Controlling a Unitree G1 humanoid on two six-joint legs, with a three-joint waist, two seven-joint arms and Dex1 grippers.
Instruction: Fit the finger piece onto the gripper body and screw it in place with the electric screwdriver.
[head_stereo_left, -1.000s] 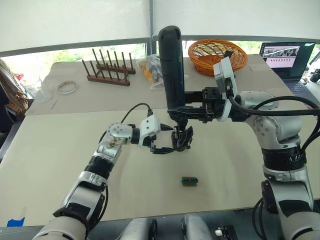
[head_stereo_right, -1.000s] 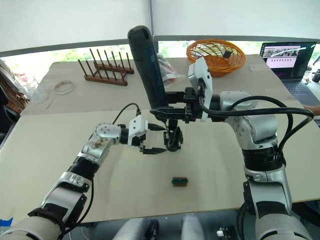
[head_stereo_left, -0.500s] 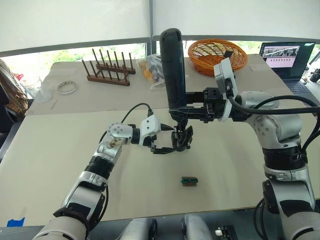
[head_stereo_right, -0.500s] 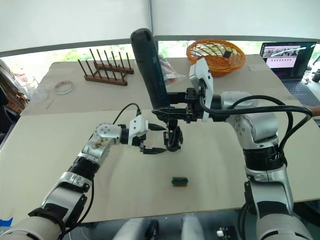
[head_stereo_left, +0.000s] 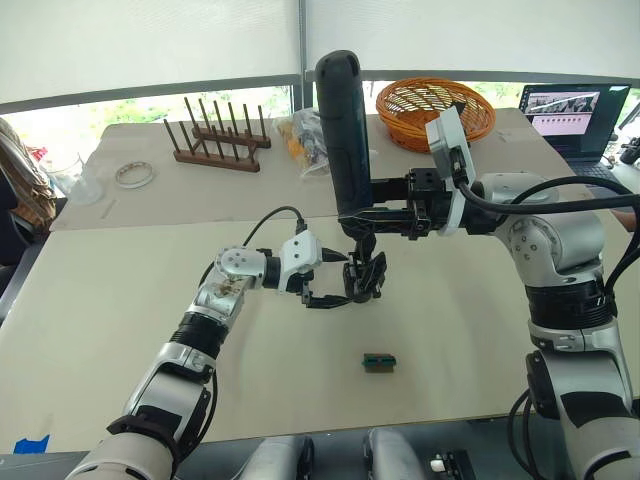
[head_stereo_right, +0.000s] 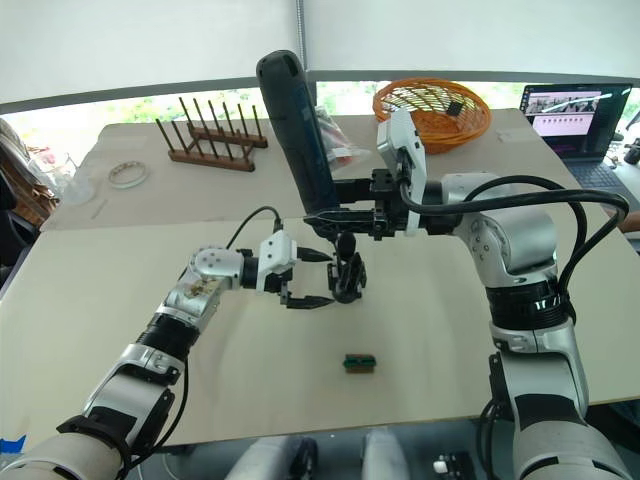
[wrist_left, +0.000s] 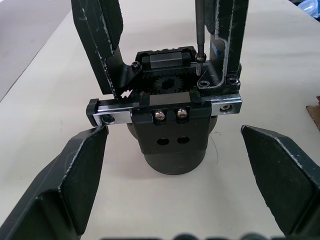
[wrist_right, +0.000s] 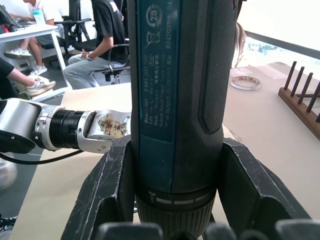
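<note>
The gripper body stands on the tan table, a black block on a round base. Two black toothed fingers rise from its silver rail. I take the one beside the bit as the finger piece, upright on the body. My left gripper is open, one finger on each side of the body and not touching it. My right gripper is shut on the electric screwdriver, held nearly upright above the body. Its thin bit comes down to the body's top next to the finger piece.
A small green block lies on the table nearer to me. At the far side stand a wooden peg rack, a tape ring, a plastic bag, a wicker basket and a laptop. People sit beyond the table in the right wrist view.
My right forearm has risen a little and the screwdriver's top has swayed slightly. The left gripper and the gripper body have stayed where they were.
</note>
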